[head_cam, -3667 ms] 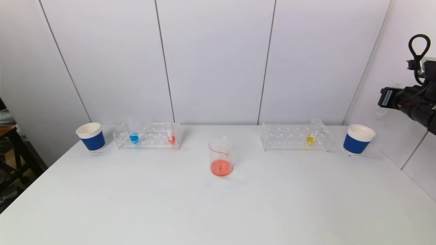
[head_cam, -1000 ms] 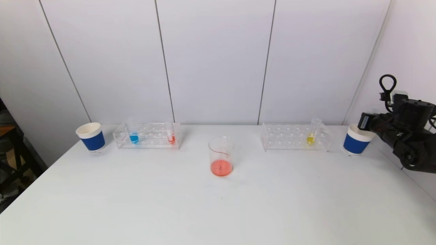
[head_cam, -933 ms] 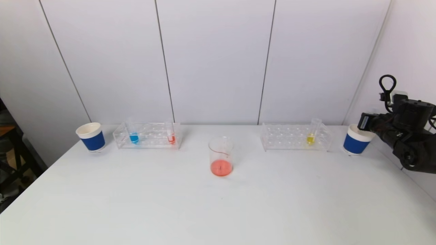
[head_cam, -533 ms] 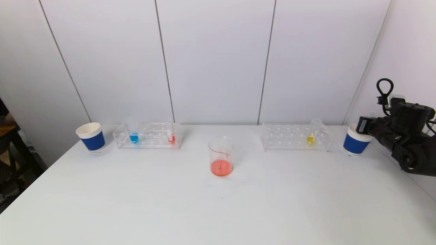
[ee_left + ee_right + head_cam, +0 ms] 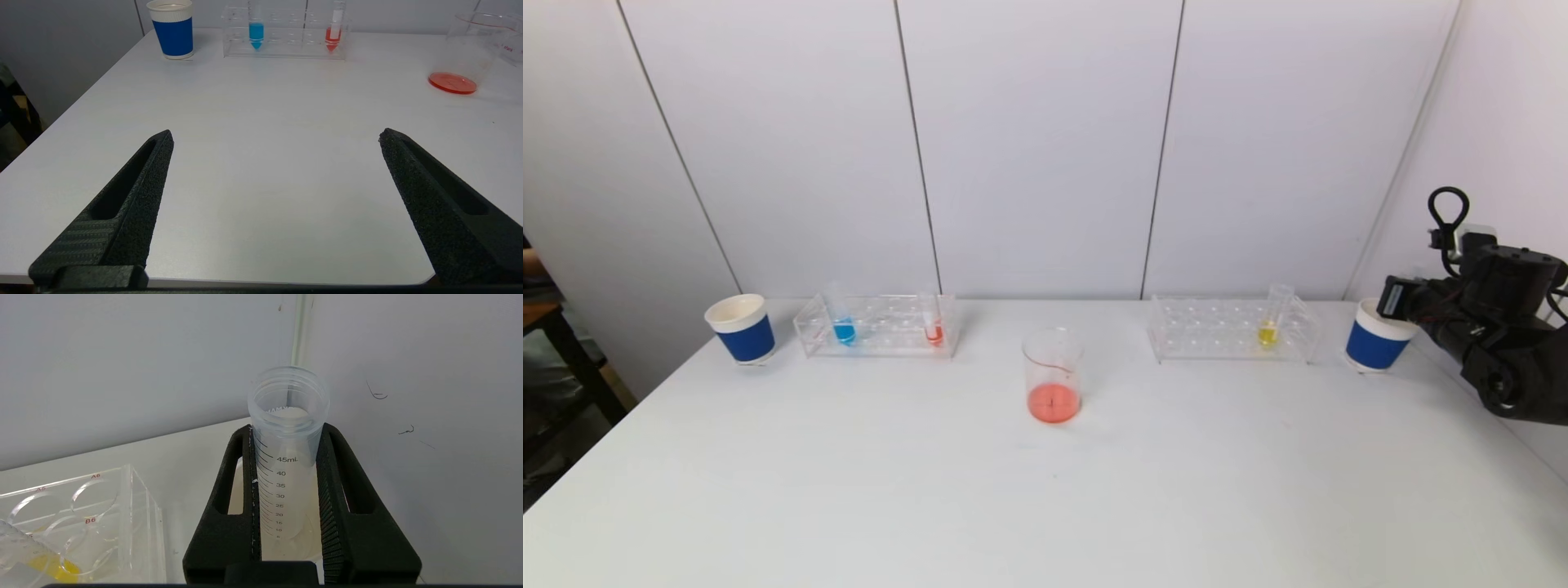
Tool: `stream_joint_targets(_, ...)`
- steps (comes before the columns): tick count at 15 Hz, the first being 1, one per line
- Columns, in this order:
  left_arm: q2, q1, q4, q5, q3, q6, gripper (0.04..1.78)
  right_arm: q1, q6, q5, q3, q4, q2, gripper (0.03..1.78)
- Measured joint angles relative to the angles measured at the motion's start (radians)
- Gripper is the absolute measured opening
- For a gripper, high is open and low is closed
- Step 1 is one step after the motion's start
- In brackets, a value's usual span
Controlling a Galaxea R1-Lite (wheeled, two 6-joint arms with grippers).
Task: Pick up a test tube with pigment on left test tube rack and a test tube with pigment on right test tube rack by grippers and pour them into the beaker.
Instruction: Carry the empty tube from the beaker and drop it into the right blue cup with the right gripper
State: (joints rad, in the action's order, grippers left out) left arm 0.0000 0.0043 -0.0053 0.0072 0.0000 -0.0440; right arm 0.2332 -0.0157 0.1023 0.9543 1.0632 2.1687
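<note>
The head camera looks down from high over the whole counter [image 5: 849, 490]. The left wrist camera sits low at its near edge (facing the wall), sharing the left rack [image 5: 879, 325] [image 5: 286, 34]. The right wrist camera is close to an empty tube [image 5: 288, 457].

Beaker [image 5: 1053, 376] stands mid-table [image 5: 1045, 506]; left test tube rack [image 5: 878, 325] far left of it, right test tube rack [image 5: 1232, 328] far right, both along the far edge. A paper cup [image 5: 741, 328] sits left of the left rack, another cup [image 5: 1377, 336] right of the right rack. Two tubes [image 5: 840, 320] [image 5: 932, 322] stand in the left rack, one at each end; one tube [image 5: 1272, 317] stands in the right rack near its right end.
</note>
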Motion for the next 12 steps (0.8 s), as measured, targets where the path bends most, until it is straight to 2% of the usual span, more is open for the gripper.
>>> stream_joint_targets(12,0.0,0.0,0.0,0.0,0.0,0.0,1.76,0.0,0.0,-0.001,-0.006,0.0,0.0,0.47)
